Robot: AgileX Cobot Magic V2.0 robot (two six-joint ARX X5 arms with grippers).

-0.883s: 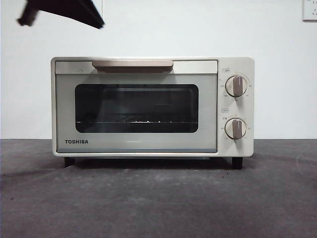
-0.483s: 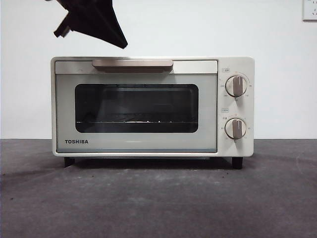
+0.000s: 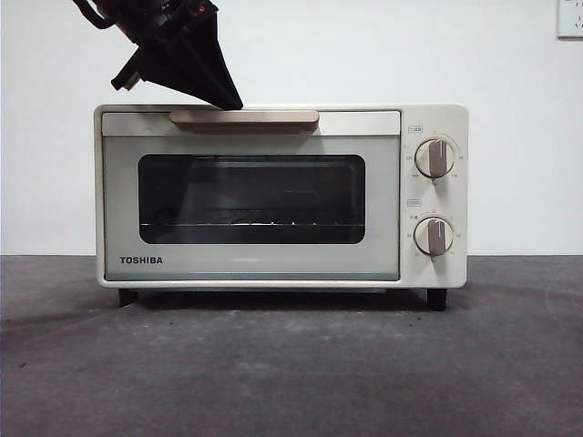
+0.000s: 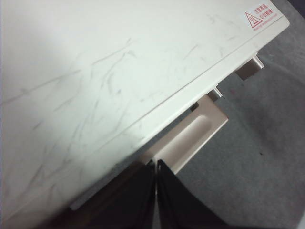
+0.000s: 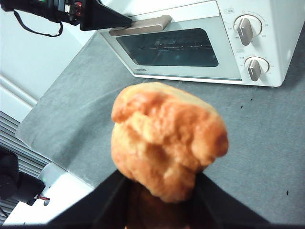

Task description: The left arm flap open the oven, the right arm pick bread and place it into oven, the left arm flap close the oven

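The cream-white oven (image 3: 255,269) stands on the table with its door closed. Its wire rack shows behind the dark window. My left gripper (image 3: 232,103) comes down from the upper left, and its tip rests at the left part of the beige handle (image 3: 269,116). In the left wrist view the gripper (image 4: 156,164) is shut with nothing in it, just over the handle (image 4: 198,136) at the oven's top edge (image 4: 119,71). My right gripper (image 5: 159,183) is shut on the golden lumpy bread (image 5: 167,138), held above the table well in front of the oven (image 5: 190,67).
Two round knobs (image 3: 434,157) (image 3: 434,236) sit on the oven's right panel. The grey table (image 3: 291,364) stretches in front of the oven, and its left edge (image 5: 47,143) shows in the right wrist view. A white wall stands behind.
The left gripper has come down and to the right from the top left corner, reaching the oven handle. The oven door has stayed closed.
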